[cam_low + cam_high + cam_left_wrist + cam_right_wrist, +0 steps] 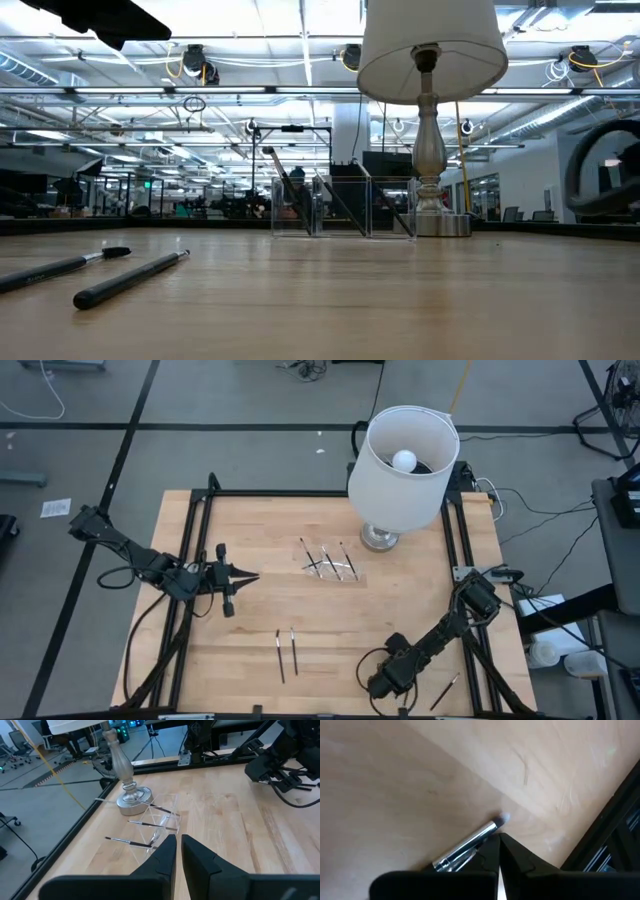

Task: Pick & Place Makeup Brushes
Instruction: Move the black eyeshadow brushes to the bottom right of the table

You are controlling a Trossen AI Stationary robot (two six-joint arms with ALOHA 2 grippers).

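Left gripper (250, 577) hovered over the table's (400, 600) left-middle with fingers (167, 851) nearly together and nothing between them, aimed at a clear organizer (333, 563) beside the lamp (402, 462) that held three makeup brushes (326, 560). Right gripper (499, 851) sat low at the near-right corner, jaws closed and empty, tips just beside one brush (470, 846) lying flat on the wood. Two more brushes (287, 652) lay side by side near the front edge, centre-left, and another (445, 691) at the front-right corner.
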